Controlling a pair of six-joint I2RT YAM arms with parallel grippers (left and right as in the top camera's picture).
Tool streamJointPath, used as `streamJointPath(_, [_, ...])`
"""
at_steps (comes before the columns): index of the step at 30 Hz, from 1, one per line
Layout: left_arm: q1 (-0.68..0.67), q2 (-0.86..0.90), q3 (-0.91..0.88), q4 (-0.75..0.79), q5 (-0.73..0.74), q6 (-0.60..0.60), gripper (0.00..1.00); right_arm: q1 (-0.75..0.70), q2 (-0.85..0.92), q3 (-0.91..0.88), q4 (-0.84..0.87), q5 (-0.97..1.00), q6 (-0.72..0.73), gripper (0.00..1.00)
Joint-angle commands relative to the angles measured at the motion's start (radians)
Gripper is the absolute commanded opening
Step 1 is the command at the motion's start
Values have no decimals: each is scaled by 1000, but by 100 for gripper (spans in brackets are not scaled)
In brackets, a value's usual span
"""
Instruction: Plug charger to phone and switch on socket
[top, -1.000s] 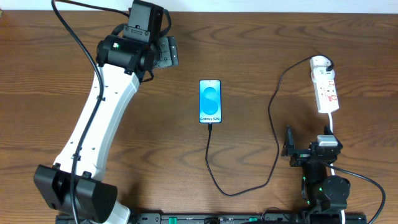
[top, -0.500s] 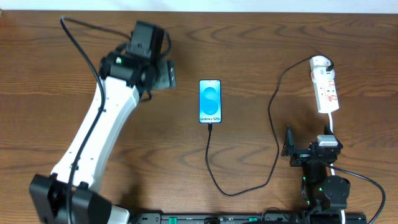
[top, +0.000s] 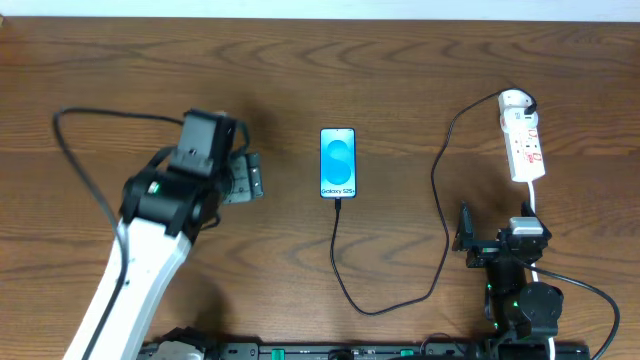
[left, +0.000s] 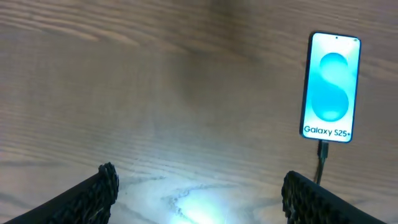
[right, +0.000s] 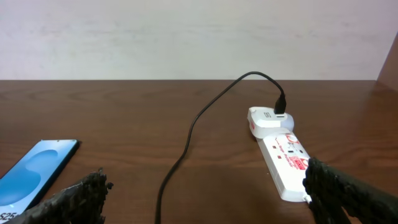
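Hard to read: the socket (top: 524, 145) switch is too small in the overhead and right wrist views, so we can't tell whether it's on or off. The phone (right: 34, 174) is cut off at the lower left of the right wrist view. The left arm's base runs off the bottom of the overhead frame. Only the fingertips of each gripper show in their own wrist views.

Left arm: reaches up from the front-left, with the left gripper (top: 250, 180) pointing mostly down at the table, left of the phone and well apart. The fingers (left: 93, 193) are spread wide with only bare surface (left: 155, 93) between them, holding nothing.

Right arm: folded low at the front-right. The right gripper (top: 463, 232) is near the socket's near end, not touching it. In the wrist view its fingers (right: 348, 193) are also spread and empty.

Task items: the phone lies flat mid-surface, screen lit. The charger (top: 340, 260) tip meets the phone's bottom edge. The cable loops toward the front, then runs up to the white adapter at the socket's far end. The socket lies flat at the right, and its white cord heads toward the right arm.
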Motion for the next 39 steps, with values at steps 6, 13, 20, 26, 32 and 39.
streamJointPath(6, [123,-192,-283,139,63,82,86,-9,-7,-3,-3,11,-16,99])
streamJointPath(13, [217,-360,-454,284,241,326,86,-9,-7,-3,-3,11,-16,99])
streamJointPath(20, [256,-531,-591,339,246,404,86,-9,-7,-3,-3,11,-16,99])
streamJointPath(26, [264,-680,-687,353,265,404,86,-9,-7,-3,-3,11,-16,99])
streamJointPath(32, [264,-840,-751,357,264,404,86,-9,-7,-3,-3,11,-16,99])
streamJointPath(39, [269,-1014,-837,382,266,403,86,-9,-7,-3,-3,11,-16,99])
